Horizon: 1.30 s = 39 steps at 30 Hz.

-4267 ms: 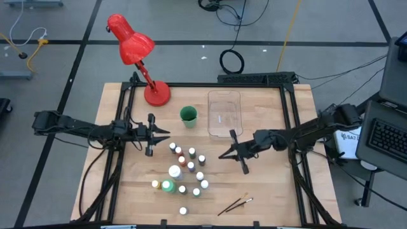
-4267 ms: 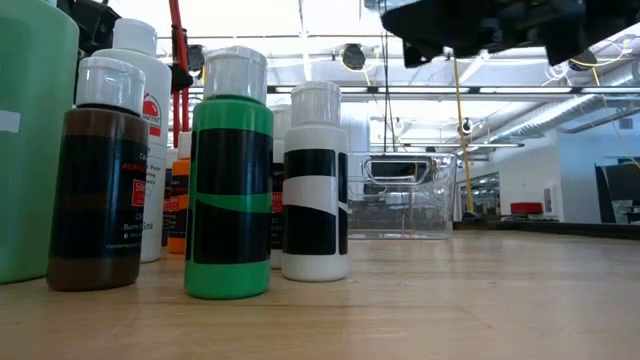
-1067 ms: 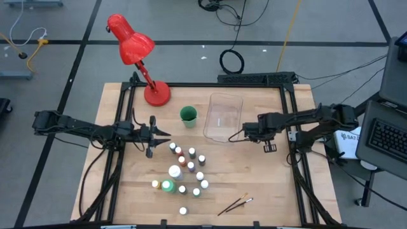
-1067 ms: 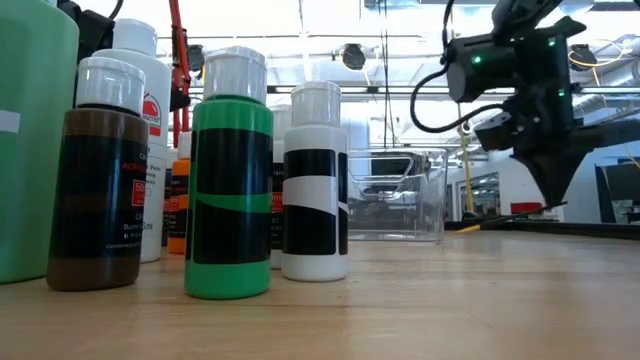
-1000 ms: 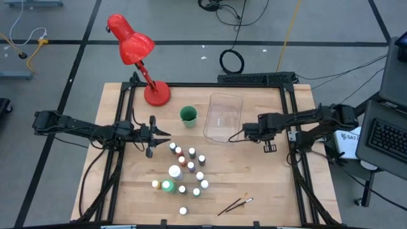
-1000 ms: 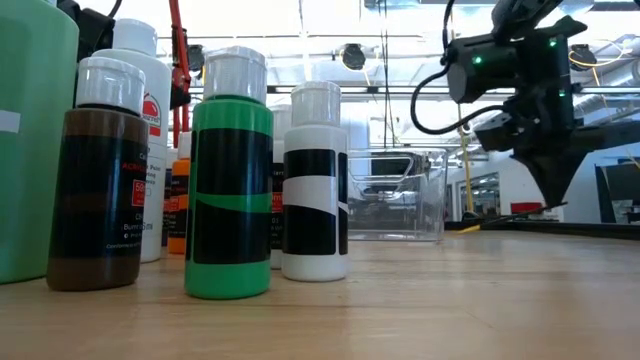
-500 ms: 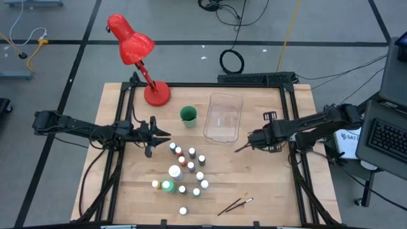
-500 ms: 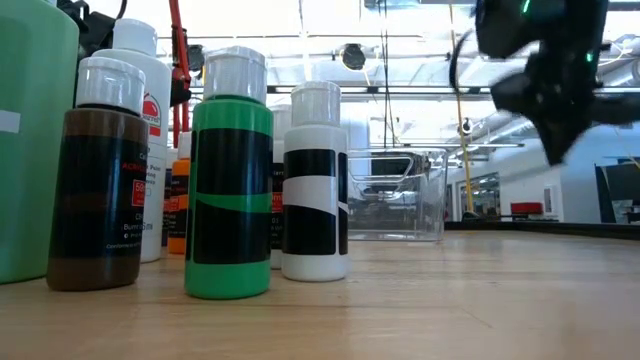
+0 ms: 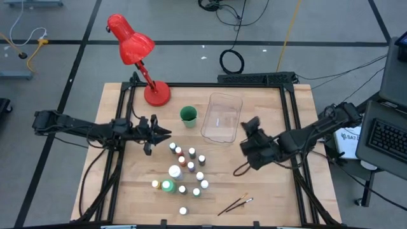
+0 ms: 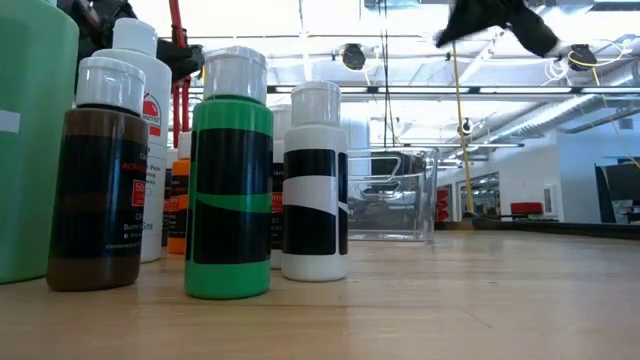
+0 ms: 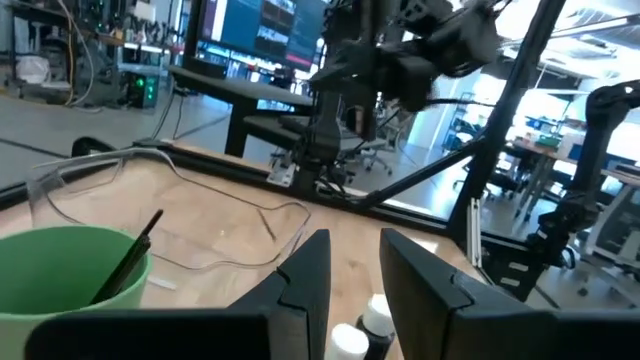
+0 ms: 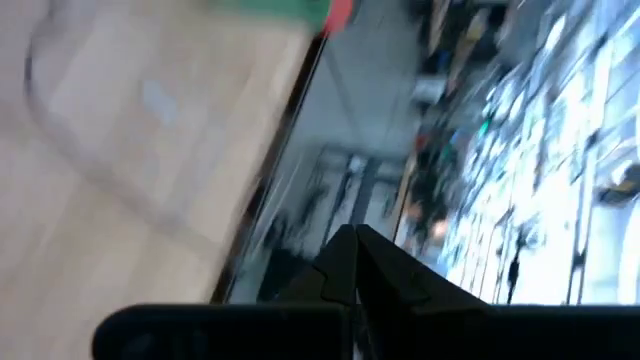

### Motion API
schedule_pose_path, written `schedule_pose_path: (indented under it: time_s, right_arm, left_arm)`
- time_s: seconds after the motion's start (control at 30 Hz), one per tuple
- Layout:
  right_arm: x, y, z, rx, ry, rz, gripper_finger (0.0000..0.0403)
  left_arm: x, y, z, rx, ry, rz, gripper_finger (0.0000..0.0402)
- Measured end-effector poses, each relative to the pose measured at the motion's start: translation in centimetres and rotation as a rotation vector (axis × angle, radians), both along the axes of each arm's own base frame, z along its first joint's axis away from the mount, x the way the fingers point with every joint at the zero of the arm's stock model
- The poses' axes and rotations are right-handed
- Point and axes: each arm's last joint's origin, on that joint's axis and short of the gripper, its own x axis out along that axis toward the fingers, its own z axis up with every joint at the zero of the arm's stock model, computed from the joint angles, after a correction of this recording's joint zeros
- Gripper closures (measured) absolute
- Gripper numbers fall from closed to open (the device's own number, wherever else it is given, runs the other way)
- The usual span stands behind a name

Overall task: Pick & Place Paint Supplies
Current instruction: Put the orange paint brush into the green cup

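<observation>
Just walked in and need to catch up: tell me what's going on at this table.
Two robot arms are sorting paint supplies. The small paint bottles stand clustered mid-table and two brushes lie near the front edge, none picked up. The left gripper hovers beside the cluster, holding nothing. The right gripper, shut on a thin paintbrush, is in front of the clear tray. One brush stands in the green cup.

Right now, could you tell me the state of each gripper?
Left gripper: partly open, holding nothing, near the green cup.
Right gripper: shut, holding a thin paintbrush.
</observation>
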Motion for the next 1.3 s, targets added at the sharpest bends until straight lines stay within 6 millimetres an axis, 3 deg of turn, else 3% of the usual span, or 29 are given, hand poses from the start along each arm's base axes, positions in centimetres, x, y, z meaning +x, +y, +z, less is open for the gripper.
schedule_pose_path:
  time_s: [0.13, 0.33, 0.57, 0.63, 0.73, 0.87, 1.1, 1.3]
  right_arm:
    - [1.4, 0.1, 0.5, 0.024, -0.122, 0.01, 0.0403]
    - [0.8, -0.1, -0.3, 0.298, -0.16, -0.012, 0.0403]
    - [0.4, 2.2, -1.9, 0.977, -0.027, 0.047, 0.0403]
    - [0.5, 3.4, -3.0, 1.098, -0.009, 0.043, 0.0403]
    - [0.3, 5.4, -5.8, 1.142, 0.078, -0.019, 0.0396]
    - [0.0, 8.0, -8.5, 1.192, 0.172, -0.136, 0.0349]
    - [-0.1, 11.6, -11.1, 1.285, 0.241, -0.112, 0.0251]
    - [0.0, 13.5, -13.1, 1.282, 0.263, -0.096, 0.0241]
  left_arm:
    - [0.7, -0.1, 0.5, 0.012, 0.067, -0.005, 0.0309]
    - [1.1, -0.5, -0.1, 0.054, 0.132, -0.033, 0.0309]
    - [1.1, -1.0, -0.1, 0.092, 0.134, -0.058, 0.0309]
    - [1.1, -1.1, -0.1, 0.094, 0.134, -0.063, 0.0309]
    - [1.1, -1.1, -0.2, 0.095, 0.142, -0.064, 0.0309]
    - [1.1, -1.1, -0.5, 0.096, 0.17, -0.065, 0.0309]
    - [1.0, -1.1, -0.8, 0.099, 0.201, -0.066, 0.0309]
    - [1.0, -1.1, -0.8, 0.118, 0.209, -0.066, 0.0309]
